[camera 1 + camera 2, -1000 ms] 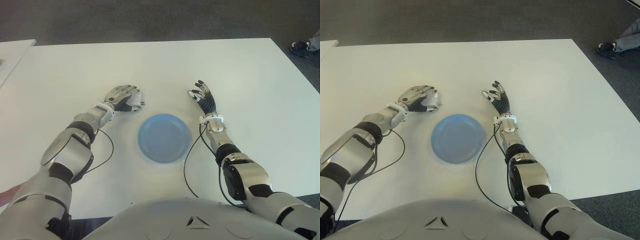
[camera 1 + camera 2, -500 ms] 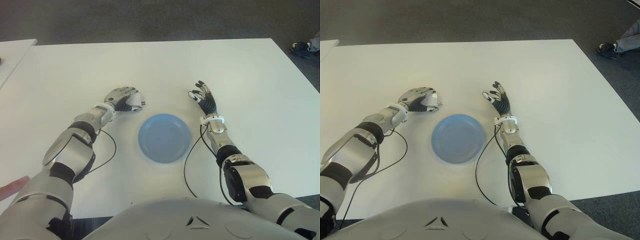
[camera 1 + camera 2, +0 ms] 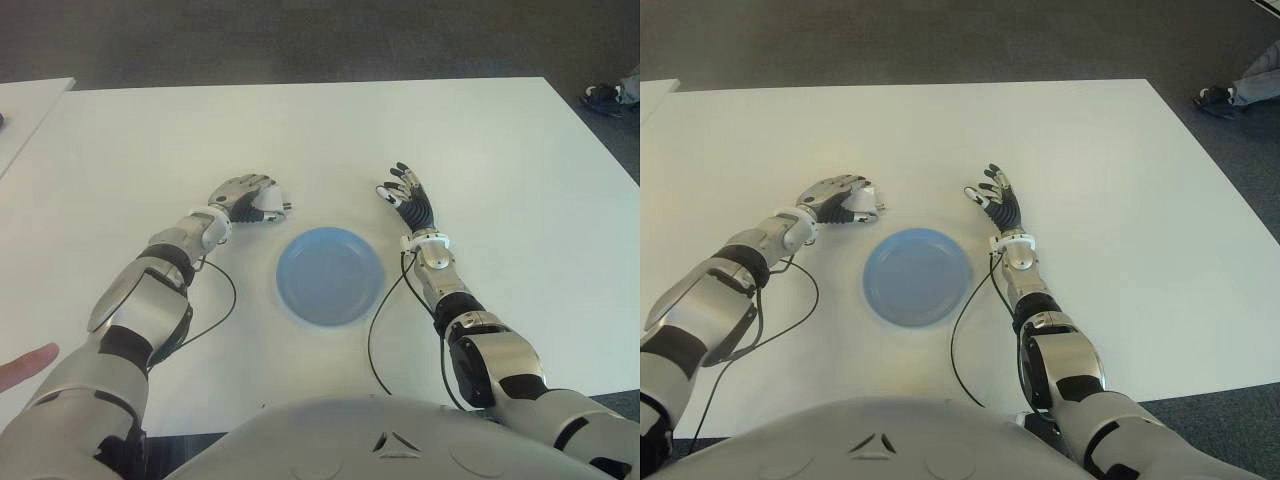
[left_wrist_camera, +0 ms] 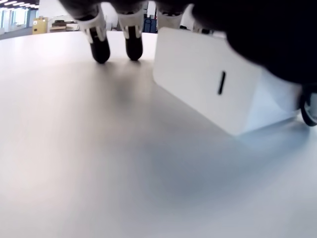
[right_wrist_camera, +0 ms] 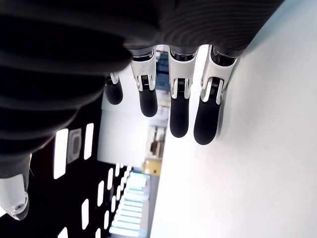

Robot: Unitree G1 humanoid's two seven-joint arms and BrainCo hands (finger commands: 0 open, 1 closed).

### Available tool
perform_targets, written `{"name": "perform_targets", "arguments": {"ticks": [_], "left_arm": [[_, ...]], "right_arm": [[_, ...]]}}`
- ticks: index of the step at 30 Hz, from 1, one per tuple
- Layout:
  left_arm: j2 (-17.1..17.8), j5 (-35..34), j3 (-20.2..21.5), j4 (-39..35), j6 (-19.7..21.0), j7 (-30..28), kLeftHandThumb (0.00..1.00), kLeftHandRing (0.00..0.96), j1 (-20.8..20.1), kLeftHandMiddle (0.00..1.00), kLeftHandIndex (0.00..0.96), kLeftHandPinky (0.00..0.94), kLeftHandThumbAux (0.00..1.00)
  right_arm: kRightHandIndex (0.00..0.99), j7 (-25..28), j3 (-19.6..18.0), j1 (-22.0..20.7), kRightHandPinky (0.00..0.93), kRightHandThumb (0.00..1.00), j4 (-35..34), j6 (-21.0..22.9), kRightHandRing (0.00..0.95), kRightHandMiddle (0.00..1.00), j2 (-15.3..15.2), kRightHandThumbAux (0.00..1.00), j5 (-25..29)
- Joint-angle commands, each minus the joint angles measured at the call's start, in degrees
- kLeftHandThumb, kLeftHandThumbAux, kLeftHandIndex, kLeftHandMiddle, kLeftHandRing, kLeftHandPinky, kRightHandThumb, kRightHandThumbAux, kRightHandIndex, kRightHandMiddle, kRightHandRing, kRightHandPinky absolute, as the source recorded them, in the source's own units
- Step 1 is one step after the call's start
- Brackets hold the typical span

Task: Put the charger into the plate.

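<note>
I see my left hand (image 3: 245, 197) open at the white charger (image 3: 272, 206), fingers (image 4: 100, 47) spread beside it while it sits on the white surface (image 3: 300, 130), just beyond the blue plate's (image 3: 330, 275) left rim. My right hand (image 3: 410, 202) shows on the plate's right side, fingers spread, holding nothing. A person's hand (image 3: 25, 366) shows at the near left edge.

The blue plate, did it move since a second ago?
No. The blue plate sits in the same spot on the white table, midway between the left hand, which is at the charger, and the open right hand.
</note>
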Motion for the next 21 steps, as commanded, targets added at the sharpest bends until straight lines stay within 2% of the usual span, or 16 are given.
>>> {"name": "perform_targets", "arguments": {"ticks": [1, 13, 17, 19, 20, 21], "left_arm": [[-0.71, -0.83, 0.38, 0.93, -0.33, -2.76, 0.196, 0.000, 2.37, 0.000, 0.000, 0.000, 0.299], [-0.69, -1.51, 0.60, 0.88, -1.18, -3.67, 0.212, 0.015, 3.18, 0.000, 0.000, 0.117, 0.303], [-0.71, -1.01, 0.30, 0.87, -0.47, -1.99, 0.359, 0.266, 3.32, 0.242, 0.158, 0.321, 0.351], [-0.64, 0.01, -0.44, 0.70, -0.10, 1.00, 0.468, 0.502, 3.55, 0.496, 0.304, 0.530, 0.396], [-0.77, 0.44, -0.74, 0.64, 0.49, 2.86, 0.488, 0.540, 3.68, 0.537, 0.332, 0.568, 0.404], [-0.88, 0.68, -0.95, 0.63, 0.90, 4.05, 0.530, 0.612, 3.75, 0.613, 0.423, 0.629, 0.442]], "right_arm": [[0.000, 1.19, 0.69, 5.95, 0.168, 0.096, 3.51, 4.32, 0.231, 0.145, 0.51, 0.543, -0.78], [0.000, 0.68, 0.90, 5.84, 0.190, 0.090, 3.49, 4.15, 0.237, 0.144, 0.50, 0.536, -1.04], [0.000, 0.44, 0.93, 5.66, 0.199, 0.091, 3.66, 4.16, 0.237, 0.143, 0.58, 0.536, -1.11], [0.000, 0.26, 0.95, 5.64, 0.201, 0.093, 3.65, 4.16, 0.238, 0.144, 0.61, 0.534, -1.16], [0.000, 0.17, 0.94, 5.57, 0.200, 0.093, 3.70, 4.18, 0.238, 0.144, 0.63, 0.533, -1.18], [0.000, 0.11, 0.93, 5.52, 0.199, 0.093, 3.74, 4.20, 0.238, 0.146, 0.64, 0.532, -1.20]]}}
